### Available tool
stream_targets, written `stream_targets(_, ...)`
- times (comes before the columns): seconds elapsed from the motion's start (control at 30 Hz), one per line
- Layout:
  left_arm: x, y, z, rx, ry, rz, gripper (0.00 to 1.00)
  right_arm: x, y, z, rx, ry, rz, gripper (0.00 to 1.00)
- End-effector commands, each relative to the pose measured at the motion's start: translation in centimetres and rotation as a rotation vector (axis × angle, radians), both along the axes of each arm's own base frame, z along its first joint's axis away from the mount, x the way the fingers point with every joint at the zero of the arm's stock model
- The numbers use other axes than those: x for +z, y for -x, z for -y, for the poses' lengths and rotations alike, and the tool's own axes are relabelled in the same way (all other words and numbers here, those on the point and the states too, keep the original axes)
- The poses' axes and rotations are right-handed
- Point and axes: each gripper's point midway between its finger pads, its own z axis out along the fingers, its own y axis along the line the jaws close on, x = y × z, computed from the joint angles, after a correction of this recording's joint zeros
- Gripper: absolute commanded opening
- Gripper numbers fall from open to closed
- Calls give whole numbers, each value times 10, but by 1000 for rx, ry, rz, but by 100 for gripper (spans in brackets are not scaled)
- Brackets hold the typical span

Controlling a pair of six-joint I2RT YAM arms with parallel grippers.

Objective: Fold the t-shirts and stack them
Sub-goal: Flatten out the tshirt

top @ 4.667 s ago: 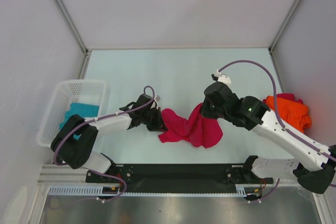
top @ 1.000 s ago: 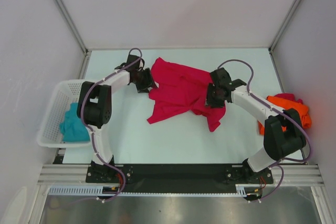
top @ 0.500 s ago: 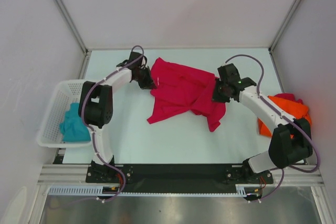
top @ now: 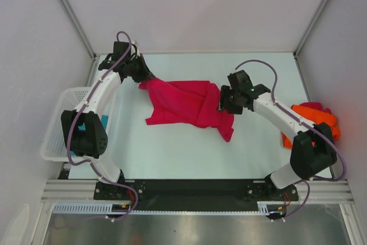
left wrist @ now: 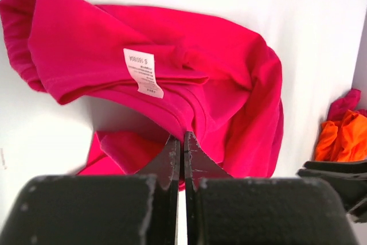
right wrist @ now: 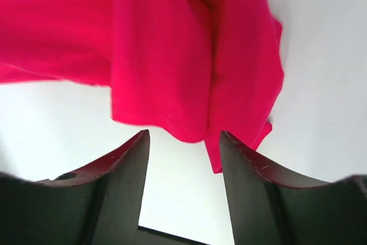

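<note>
The crimson-pink t-shirt lies spread and rumpled across the middle of the table. My left gripper is at its far-left corner, shut on a fold of the cloth, with the shirt's white label just beyond. My right gripper hovers open over the shirt's right edge. Nothing is between its fingers, and the hem lies just past the tips. The orange t-shirt sits bunched at the right. The teal t-shirt lies in the basket, mostly hidden by my left arm.
A white mesh basket stands at the table's left edge. Something pink peeks out behind the orange heap. Enclosure walls and metal posts ring the table, and the arm bases sit on the near rail.
My left gripper has pulled its corner of the crimson-pink shirt toward the far left, dragging the shirt left and stretching it out. My right gripper has opened and let the shirt go.
</note>
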Motion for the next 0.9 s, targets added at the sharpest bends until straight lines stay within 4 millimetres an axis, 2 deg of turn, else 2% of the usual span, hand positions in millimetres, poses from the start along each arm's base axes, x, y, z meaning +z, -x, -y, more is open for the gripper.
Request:
stream_targets(0.0,-10,8,-9,-11,-25,-25,0,-24,6,-22,35,-8,-47,59)
stream_targets(0.2,-31,7,-2,-29,0,-79,0,-44,13,-35,58,4,-82,61)
stream_targets(0.27,-39,9,-2,-35,2,-100,4,-50,15,-37,58,5,-96,61)
stream_targets(0.3,-46,11,-1,-43,4,-118,20,-52,16,-39,62,9,-99,61)
stream_targets(0.37,-51,15,0,-53,10,-131,39,-57,16,-39,64,12,-108,61)
stream_targets(0.4,-58,21,0,-53,9,-150,41,-58,17,-41,67,13,-109,60)
stream_targets(0.47,-58,27,-2,-55,3,-138,50,-62,17,-42,72,13,-117,58)
stream_targets(0.5,-67,34,-4,-52,-3,-158,50,-62,16,-44,76,8,-114,50)
stream_targets(0.57,-63,41,-5,-57,-6,-140,51,-65,16,-46,85,5,-119,41)
stream_targets(0.6,-71,48,-7,-55,-15,-156,51,-65,15,-47,87,2,-119,30)
stream_targets(0.67,-69,55,-11,-46,-31,-147,55,-65,12,-50,95,-6,-117,20)
stream_targets(0.7,-75,62,-12,-45,-32,-161,55,-67,12,-51,98,-6,-122,11)
stream_targets(0.8,-74,69,-15,-40,-42,-153,55,-67,9,-54,103,-8,-118,0)
stream_targets(0.87,-74,70,-16,-40,-50,-147,55,-64,7,-56,110,-11,-110,0)
